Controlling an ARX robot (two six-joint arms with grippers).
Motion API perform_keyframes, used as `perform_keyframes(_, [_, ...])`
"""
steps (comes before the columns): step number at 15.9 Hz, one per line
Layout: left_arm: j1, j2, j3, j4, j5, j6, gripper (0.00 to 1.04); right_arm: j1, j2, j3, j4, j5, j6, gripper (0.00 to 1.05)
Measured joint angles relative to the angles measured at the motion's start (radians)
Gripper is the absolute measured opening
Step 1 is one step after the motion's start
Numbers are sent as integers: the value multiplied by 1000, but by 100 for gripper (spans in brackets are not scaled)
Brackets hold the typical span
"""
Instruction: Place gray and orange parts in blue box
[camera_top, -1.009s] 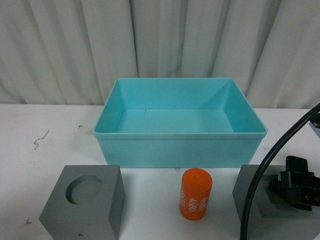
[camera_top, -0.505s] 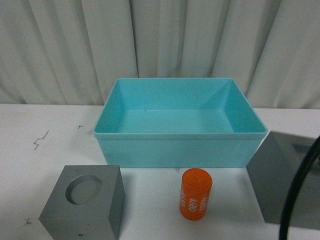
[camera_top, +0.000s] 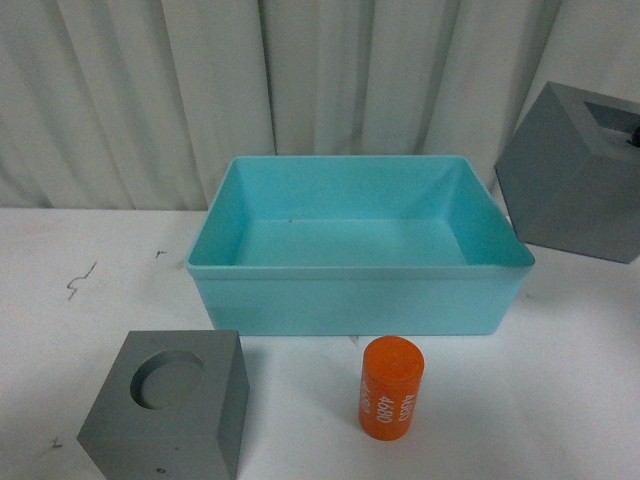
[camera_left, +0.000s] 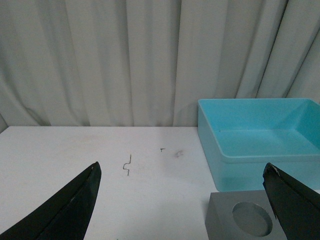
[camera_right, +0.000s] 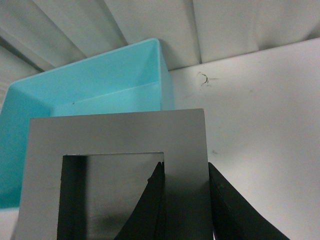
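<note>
1. Front view: the blue box (camera_top: 360, 300) sits open-topped on the white table (camera_top: 100, 310), in the middle, with a pale pleated curtain (camera_top: 150, 90) hanging behind it. I can see nothing inside it.
2. Up at the right, the gray block with the square recess (camera_top: 575, 185) hangs tilted in the air, clear of the table. It is just beside the box's far right corner, and its right side is cut off by the picture edge.
3. The gray block with the round recess (camera_top: 170, 420) stands on the table near the front left, recess facing up, apart from the box.
4. The orange cylinder (camera_top: 391, 388) stands upright in front of the box, near its front wall without touching it, white digits running down its side.
5. From the right wrist, the right gripper (camera_right: 186, 170) is clamped on one wall of the square-recess block (camera_right: 120, 135). One dark finger (camera_right: 150, 200) reaches into the recess and the other is outside the wall. The box (camera_right: 100, 75) lies beyond and below the block.
6. From the left wrist, the left gripper (camera_left: 181, 170) is spread wide with nothing between its fingers (camera_left: 75, 205). It is above the table, with the round-recess block (camera_left: 225, 220) and the box (camera_left: 250, 172) ahead of it.
7. A small dark scribble (camera_left: 127, 165) marks the tabletop left of the box.
</note>
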Motion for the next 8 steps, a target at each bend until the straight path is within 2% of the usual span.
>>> perform_keyframes(8, [0, 0, 0, 0, 0, 0, 98, 105, 326, 404, -118, 34, 19, 18])
